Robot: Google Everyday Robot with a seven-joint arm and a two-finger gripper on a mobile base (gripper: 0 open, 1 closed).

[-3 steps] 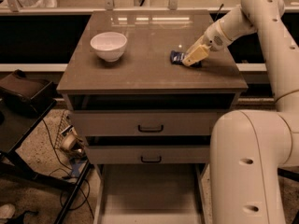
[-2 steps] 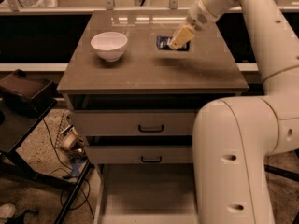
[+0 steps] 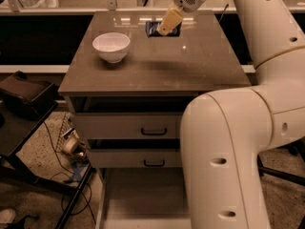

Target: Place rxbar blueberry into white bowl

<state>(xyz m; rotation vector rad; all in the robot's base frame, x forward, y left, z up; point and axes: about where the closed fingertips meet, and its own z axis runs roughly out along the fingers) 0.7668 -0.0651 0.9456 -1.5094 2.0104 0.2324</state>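
Camera view: the rxbar blueberry (image 3: 152, 28) is clamped by the gripper (image 3: 164, 31). Both are located right of the white bowl (image 3: 111, 46), well apart.

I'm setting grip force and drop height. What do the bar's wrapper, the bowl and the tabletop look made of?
rxbar blueberry, held in the gripper over the tabletop's far side: glossy dark blue film, probably plastic. white bowl: smooth, likely glazed ceramic. The tabletop: brown laminate or polished wood; it reflects lights.

The tan hand (image 3: 168, 24), above the grey-brown table (image 3: 190, 66), grips the dark blue rxbar blueberry (image 3: 153, 28). The white bowl (image 3: 111, 46) is plain.
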